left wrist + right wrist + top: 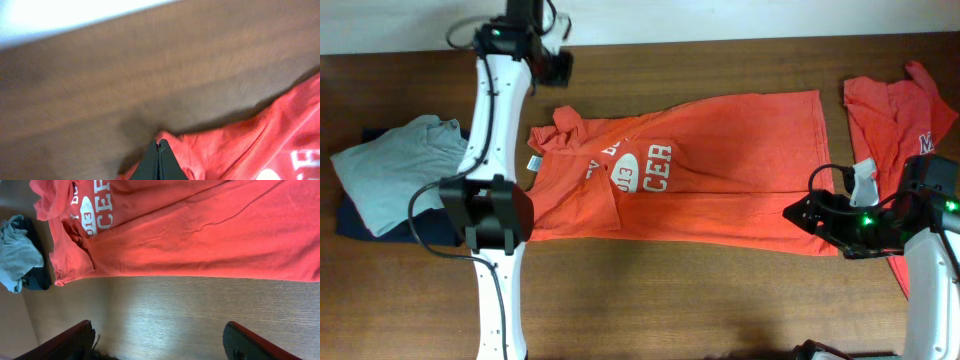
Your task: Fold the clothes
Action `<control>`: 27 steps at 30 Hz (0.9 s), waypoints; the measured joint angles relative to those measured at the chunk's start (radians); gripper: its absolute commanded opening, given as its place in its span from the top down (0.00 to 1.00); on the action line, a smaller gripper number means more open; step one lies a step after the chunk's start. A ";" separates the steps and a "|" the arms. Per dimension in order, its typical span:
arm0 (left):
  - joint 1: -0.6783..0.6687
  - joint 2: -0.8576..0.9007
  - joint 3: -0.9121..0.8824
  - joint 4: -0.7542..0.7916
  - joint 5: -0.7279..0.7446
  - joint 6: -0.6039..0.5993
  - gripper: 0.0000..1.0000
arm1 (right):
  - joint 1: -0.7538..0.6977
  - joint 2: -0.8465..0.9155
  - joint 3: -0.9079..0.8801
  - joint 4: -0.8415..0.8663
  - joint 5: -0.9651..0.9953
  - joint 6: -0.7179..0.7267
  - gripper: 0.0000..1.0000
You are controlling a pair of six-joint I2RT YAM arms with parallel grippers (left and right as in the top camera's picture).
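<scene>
An orange-red T-shirt [720,160] lies spread across the middle of the table. Its left part is folded over, so only some of the white lettering [645,168] shows. My left gripper [563,80] is at the shirt's far left corner. In the left wrist view the left gripper [159,145] has its fingers pressed together, with a peak of the shirt's fabric [220,150] lying loose below the tips. My right gripper [815,228] hovers at the shirt's near right hem. The right wrist view shows the right gripper [160,342] standing wide open over bare wood, short of the hem [200,275].
A second orange-red shirt [895,110] lies crumpled at the far right edge. A grey garment [390,165] rests on a dark navy one [355,225] at the left. The left arm [495,130] crosses the table beside the spread shirt's left edge.
</scene>
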 measured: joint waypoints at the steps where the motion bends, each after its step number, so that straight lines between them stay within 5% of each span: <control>1: 0.000 -0.006 0.029 -0.013 0.000 0.000 0.80 | 0.000 0.000 0.000 0.000 0.000 0.000 0.13; 4: 0.000 -0.011 0.037 -0.087 0.000 0.001 0.56 | 0.000 0.000 0.000 0.000 0.000 -0.001 0.13; 15: 0.000 0.147 -0.082 -0.090 0.000 0.004 0.45 | 0.000 0.000 0.000 0.000 0.000 0.000 0.13; 20: 0.000 0.177 -0.087 -0.079 0.006 0.001 0.98 | 0.000 0.000 0.000 0.000 0.000 -0.001 0.13; 27: 0.000 0.183 0.021 -0.103 0.005 0.007 1.00 | 0.000 0.000 0.000 0.000 0.000 0.000 0.13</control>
